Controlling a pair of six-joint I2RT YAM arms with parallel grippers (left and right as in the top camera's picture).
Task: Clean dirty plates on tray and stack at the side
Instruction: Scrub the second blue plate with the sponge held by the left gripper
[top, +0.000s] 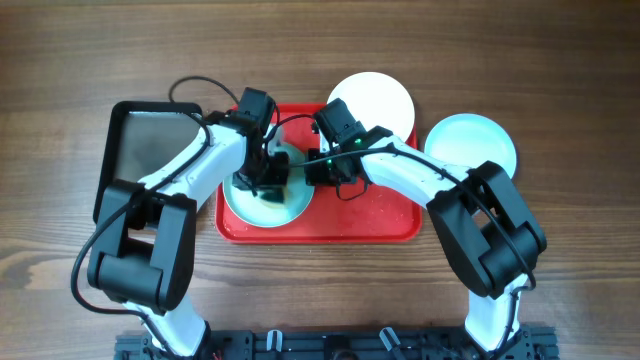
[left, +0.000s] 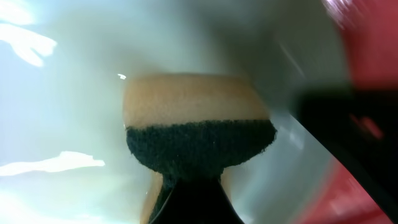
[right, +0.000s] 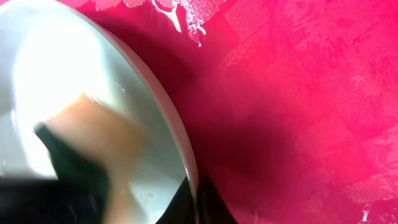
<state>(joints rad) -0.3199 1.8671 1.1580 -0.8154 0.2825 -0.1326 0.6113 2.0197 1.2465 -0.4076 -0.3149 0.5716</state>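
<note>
Wood-grain table (top: 580, 80) underneath it all. At the left gripper (top: 264, 183), fingers clamped tight on a sponge (left: 198, 124) of tan foam with a dark scouring layer, pressed flat against the glossy face of a pale aqua plate (top: 288, 208). At the right gripper (top: 326, 172), fingers pinched together on the right rim of that same plate, with one dark fingertip (right: 208, 202) showing on the tray side of the edge. Plate lying in the left half of the red tray (top: 385, 215), at the middle of the table. Farther out, a white plate (top: 375, 98) at the tray's back edge, overlapping its rim. Just beside that, right of the tray's back corner, a second aqua plate (top: 470, 145) on bare wood. On the other side, a dark metal tray (top: 150, 140) just beside the red one, partly under the left arm.
</note>
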